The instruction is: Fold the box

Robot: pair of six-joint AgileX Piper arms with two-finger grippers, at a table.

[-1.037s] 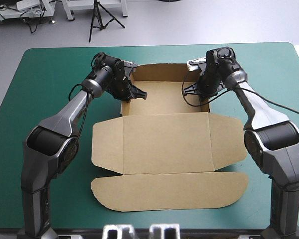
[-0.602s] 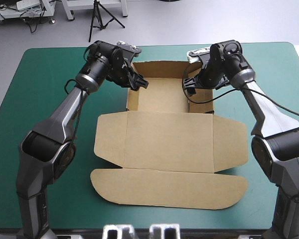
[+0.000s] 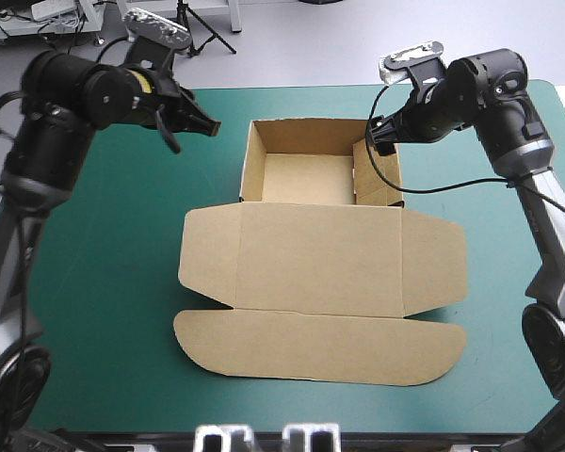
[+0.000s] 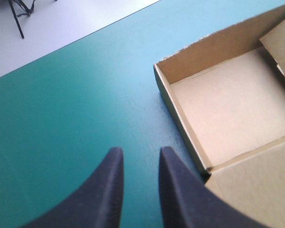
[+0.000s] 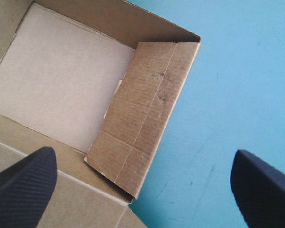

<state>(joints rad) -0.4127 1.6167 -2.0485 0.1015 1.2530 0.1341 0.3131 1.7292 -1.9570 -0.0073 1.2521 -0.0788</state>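
The table [image 3: 94, 245], under its teal-green cover, has part of its left edge hidden behind my left arm [image 3: 52, 141]. On its middle lies the box [image 3: 306, 264], brown. It is an open tray toward the far edge, with the lid flat toward the near edge and its rounded front flap [image 3: 320, 344] nearest me. My left wrist sees the tray's left wall and parts of the far wall, the floor, the lid and the leaning side flap; the rest is cut off. My left arm is held high over the far left of the table, clear of the box. My left pincer [image 4: 140, 152] hangs above bare cover just beside the tray's left wall, its fingers a narrow gap apart and holding nothing. My right arm [image 3: 518, 132] reaches in high at the tray's far right corner. From above, the fingers of my right pincer [image 5: 142, 154] are hard to pick out against the dark wrist. Its own view shows them spread wide, gripping nothing, above the tray's right wall. Inside the tray, the side flap [image 5: 142, 109] leans inward from that wall over the floor.
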